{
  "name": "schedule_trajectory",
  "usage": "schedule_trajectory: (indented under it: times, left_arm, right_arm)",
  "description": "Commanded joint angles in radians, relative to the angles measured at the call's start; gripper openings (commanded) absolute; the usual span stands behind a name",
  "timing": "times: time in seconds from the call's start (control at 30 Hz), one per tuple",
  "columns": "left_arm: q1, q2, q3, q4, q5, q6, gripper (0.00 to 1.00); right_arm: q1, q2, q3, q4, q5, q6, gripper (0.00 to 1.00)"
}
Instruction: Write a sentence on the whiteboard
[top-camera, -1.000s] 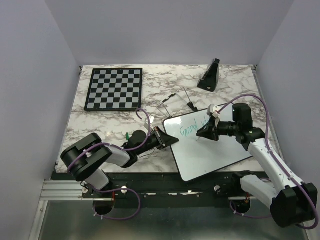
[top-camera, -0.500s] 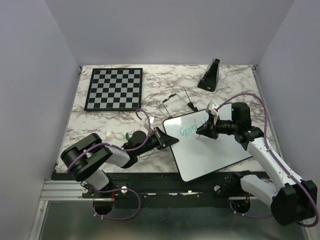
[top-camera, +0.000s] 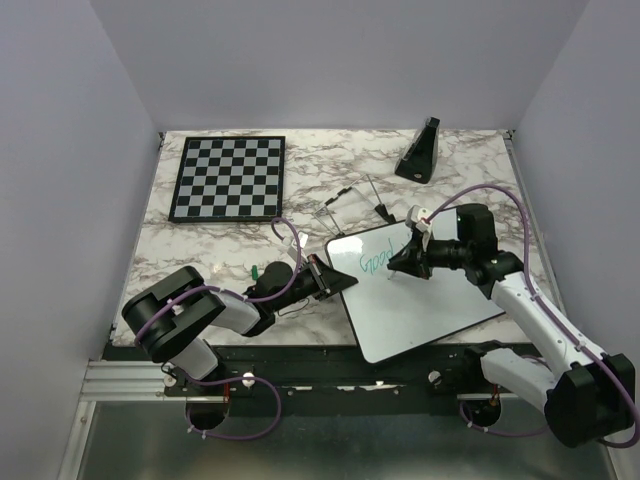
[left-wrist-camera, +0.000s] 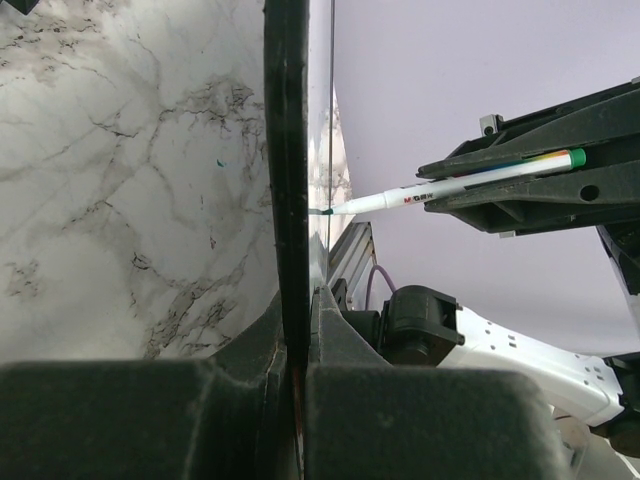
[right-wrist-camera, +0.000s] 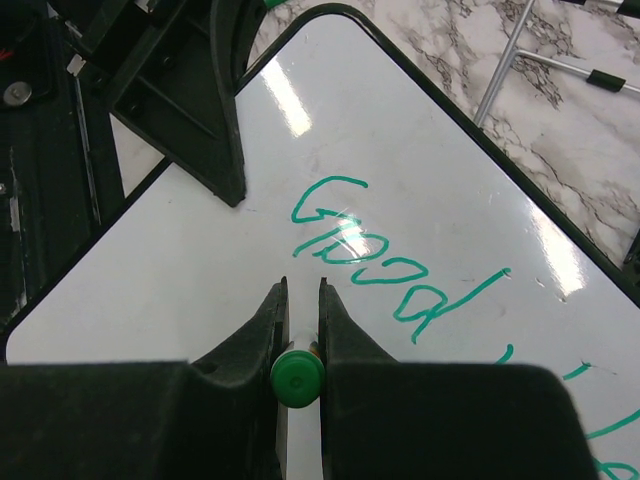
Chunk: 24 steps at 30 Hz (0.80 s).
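The whiteboard (top-camera: 425, 300) lies tilted on the marble table, its black rim (left-wrist-camera: 286, 150) pinched at the left corner by my left gripper (top-camera: 336, 281), which is shut on it (left-wrist-camera: 297, 310). Green writing (top-camera: 378, 260) reads "Good" (right-wrist-camera: 385, 265), with a few more strokes trailing to the right (right-wrist-camera: 600, 420). My right gripper (top-camera: 397, 267) hovers just below the word, shut (right-wrist-camera: 298, 292) on a white marker (right-wrist-camera: 298, 380) with a green end. In the left wrist view the marker (left-wrist-camera: 450, 185) points its green tip at the board's face.
A black-and-white chessboard (top-camera: 228, 177) lies at the back left. A black wedge-shaped stand (top-camera: 418, 150) sits at the back right. Thin metal rods (top-camera: 355, 200) lie just beyond the board's far corner (right-wrist-camera: 520, 50). A small green piece (top-camera: 257, 270) rests by the left arm.
The right gripper has carried the marker a little to the left across the board, toward the start of the word. The left arm and the board have not moved.
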Motion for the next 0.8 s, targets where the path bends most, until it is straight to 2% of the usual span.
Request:
schedule_trajectory:
  times: [0.0,0.13,0.53,0.77]
  left_arm:
    - [-0.006,-0.007,0.0,0.089,-0.059,0.046,0.0]
    - [-0.005,-0.009,-0.003,0.087,-0.059,0.048,0.0]
    - [-0.005,-0.023,-0.006,0.073,-0.06,0.054,0.0]
    - [-0.005,-0.023,0.0,0.067,-0.057,0.057,0.0]
  right_arm:
    - [0.009,0.019,0.041,-0.1,-0.025,-0.071,0.01]
    - [0.009,0.012,0.053,-0.17,-0.017,-0.121,0.01]
    - [0.007,-0.006,0.053,-0.201,0.098,-0.119,0.01]
    - [0.009,-0.012,0.056,-0.269,0.071,-0.164,0.0]
